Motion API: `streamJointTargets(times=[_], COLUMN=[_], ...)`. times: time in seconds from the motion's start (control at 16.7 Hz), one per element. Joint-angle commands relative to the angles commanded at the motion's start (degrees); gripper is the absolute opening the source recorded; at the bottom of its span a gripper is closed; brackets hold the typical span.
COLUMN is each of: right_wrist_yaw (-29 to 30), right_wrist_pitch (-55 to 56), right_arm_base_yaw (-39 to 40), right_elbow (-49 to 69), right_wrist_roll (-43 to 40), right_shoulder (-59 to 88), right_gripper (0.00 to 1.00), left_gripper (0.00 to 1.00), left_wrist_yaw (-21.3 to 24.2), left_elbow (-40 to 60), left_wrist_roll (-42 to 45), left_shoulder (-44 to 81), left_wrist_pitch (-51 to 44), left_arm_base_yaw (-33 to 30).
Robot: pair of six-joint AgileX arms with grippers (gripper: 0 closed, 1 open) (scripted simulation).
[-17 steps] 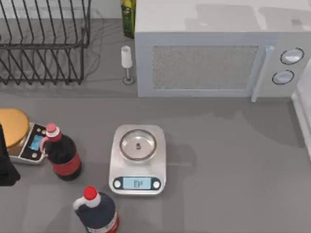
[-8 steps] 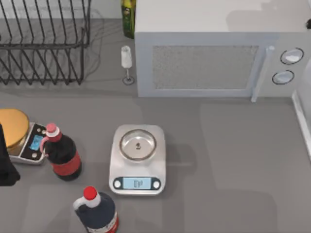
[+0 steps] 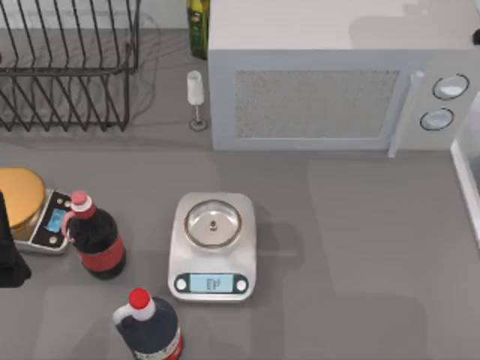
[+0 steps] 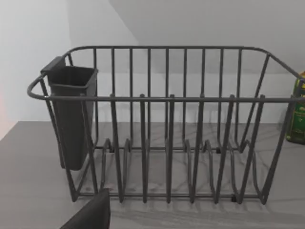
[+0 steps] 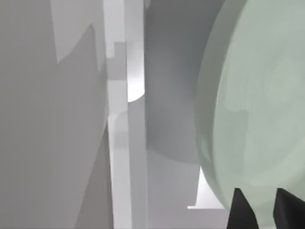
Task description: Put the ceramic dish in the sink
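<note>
I am reading the right gripper (image 5: 257, 192) as pinching the ceramic dish (image 5: 257, 105). In the right wrist view its two dark fingers (image 5: 242, 212) are sitting either side of the dish's edge, with a sliver of pale green showing between them. The dish is hanging tilted on its edge rather than lying flat. It is lying beside the straight white rim of the sink (image 5: 120, 157), on the side of the grey inner wall. I cannot tell whether the dish is touching the basin.

From above, the sink's white rim (image 3: 465, 180) is running along the table's right edge, just right of the microwave (image 3: 315, 97).

The left arm (image 3: 9, 247) is sitting parked at the table's left edge. One dark part of the left gripper (image 4: 90, 215) is showing in the left wrist view, in front of the dish rack (image 4: 167, 124). I cannot tell whether that pincer is spread or pressed together.

- The kitchen scale (image 3: 213, 247) is standing near the middle of the table, with its steel pan (image 3: 214, 223) bare.
- Two dark bottles with red caps (image 3: 96, 238) (image 3: 150, 326) are standing to its left.
- The golden-yellow disc (image 3: 19, 195) is resting on a second scale at the left edge.
- A small white glass (image 3: 195, 97) is standing between the rack and the microwave, with a green bottle (image 3: 198, 26) behind it.
</note>
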Motion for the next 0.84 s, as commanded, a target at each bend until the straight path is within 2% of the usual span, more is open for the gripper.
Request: streamJointTargets(times=[0.48, 0.84], right_wrist_yaw=[0.0, 0.0], right_wrist_pitch=[0.0, 0.0], right_arm_base_yaw=[0.0, 0.0], right_elbow=[0.0, 0.0], right_wrist_roll=[0.0, 0.0], right_shoulder=[0.0, 0.0], right_gripper=[0.98, 1.0], left_gripper=[1.0, 1.0], left_wrist_yaw=[0.0, 0.0], left_elbow=[0.0, 0.0], left_wrist_roll=[0.0, 0.0], left_shoulder=[0.0, 0.0], left_wrist_pitch=[0.0, 0.0], left_arm_base_yaw=[0.0, 0.0])
